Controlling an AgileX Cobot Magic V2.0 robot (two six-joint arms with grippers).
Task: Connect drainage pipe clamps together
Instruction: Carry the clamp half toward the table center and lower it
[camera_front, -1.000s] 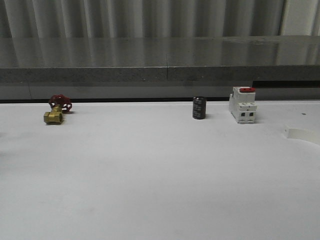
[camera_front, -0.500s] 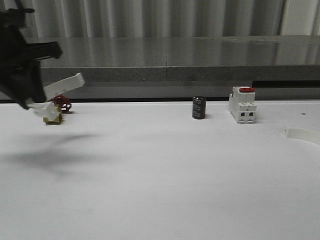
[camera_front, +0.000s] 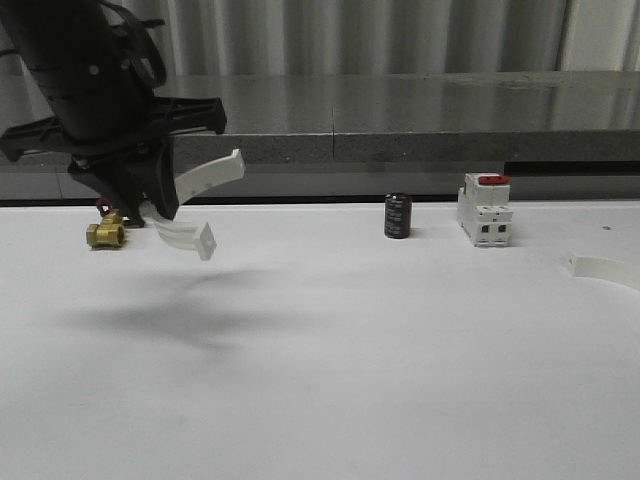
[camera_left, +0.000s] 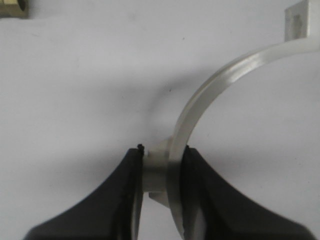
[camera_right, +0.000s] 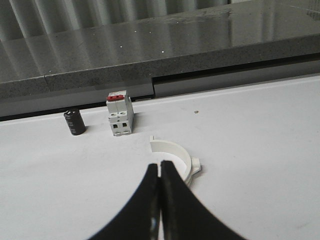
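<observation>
My left gripper (camera_front: 155, 212) hangs above the table's left side, shut on one white half-ring drainage pipe clamp (camera_front: 200, 190). In the left wrist view that clamp (camera_left: 220, 85) curves away from the gripper (camera_left: 162, 167), whose fingers pinch its band and side tab. The second drainage pipe clamp (camera_front: 603, 268) lies flat at the table's right edge. The right wrist view shows this clamp (camera_right: 175, 155) just beyond my right gripper (camera_right: 160, 166), whose black fingers are pressed together with nothing between them.
A brass valve with a red handle (camera_front: 110, 228) sits at the far left, partly behind the left arm. A black cylinder (camera_front: 398, 216) and a white switch block with a red top (camera_front: 486, 210) stand at the back. A grey ledge (camera_front: 400, 150) runs behind the table.
The left arm came into view from the left carrying its clamp and has moved right and higher over the table. The clamp at the right edge has stayed put.
</observation>
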